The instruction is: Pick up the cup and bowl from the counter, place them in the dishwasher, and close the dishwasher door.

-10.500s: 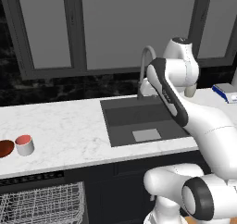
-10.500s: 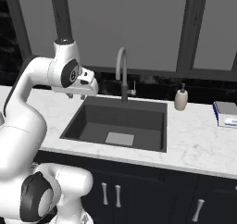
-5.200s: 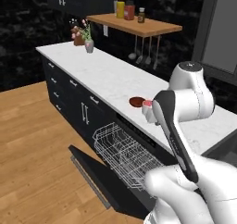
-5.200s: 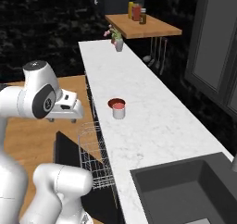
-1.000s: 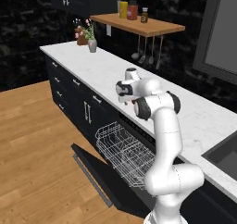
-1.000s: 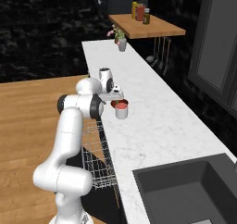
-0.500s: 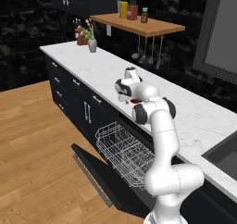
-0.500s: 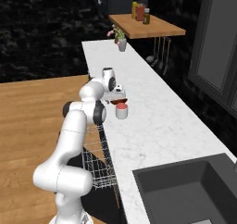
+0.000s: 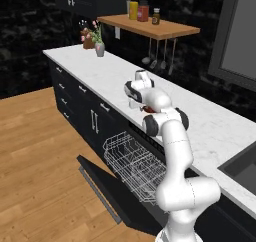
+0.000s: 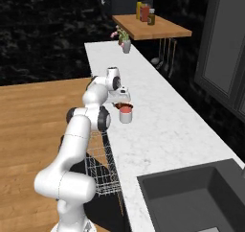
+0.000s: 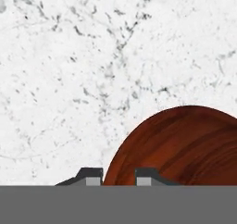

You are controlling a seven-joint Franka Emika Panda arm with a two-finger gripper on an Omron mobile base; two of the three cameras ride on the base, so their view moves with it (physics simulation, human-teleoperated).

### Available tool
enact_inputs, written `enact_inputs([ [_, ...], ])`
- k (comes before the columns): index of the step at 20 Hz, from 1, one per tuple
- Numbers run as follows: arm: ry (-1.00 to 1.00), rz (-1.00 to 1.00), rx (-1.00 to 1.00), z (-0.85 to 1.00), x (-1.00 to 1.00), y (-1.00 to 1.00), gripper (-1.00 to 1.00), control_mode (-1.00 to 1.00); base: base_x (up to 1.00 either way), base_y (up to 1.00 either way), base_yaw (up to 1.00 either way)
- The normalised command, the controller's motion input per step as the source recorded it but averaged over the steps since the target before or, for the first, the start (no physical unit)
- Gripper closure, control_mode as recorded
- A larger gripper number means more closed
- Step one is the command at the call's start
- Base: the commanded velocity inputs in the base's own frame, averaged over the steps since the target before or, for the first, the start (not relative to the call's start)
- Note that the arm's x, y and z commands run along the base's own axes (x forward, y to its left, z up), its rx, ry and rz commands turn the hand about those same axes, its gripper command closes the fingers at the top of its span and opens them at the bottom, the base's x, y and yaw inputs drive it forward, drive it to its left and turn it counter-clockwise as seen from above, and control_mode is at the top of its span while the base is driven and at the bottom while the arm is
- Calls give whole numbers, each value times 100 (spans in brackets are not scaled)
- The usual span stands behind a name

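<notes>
Pincer is pointed down at the counter, its 2 dark tips set astride the near rim of the bowl: 1 tip outside the rim, 1 inside. Jaws look narrowed onto that rim, so the bowl is taken as gripped; whether it is lifted off the marble cannot be told. In the right base view the pincer is seen just above the bowl's edge, with the cup just beside it, nearer the sink, standing upright on the counter. Below the pincer and towards the floor, the dishwasher rack is pulled out and the dishwasher door is dropped open.
</notes>
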Motion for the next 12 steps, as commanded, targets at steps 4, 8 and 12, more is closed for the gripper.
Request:
enact_inputs([
  [4, 2, 0, 0, 0, -36, 0, 100, -100, 0, 0, 0],
  [8, 2, 0, 4, 0, -34, 1, 100, -100, 0, 0, 0],
  [12, -2, 0, 11, -4, -60, 34, 100, -100, 0, 0, 0],
])
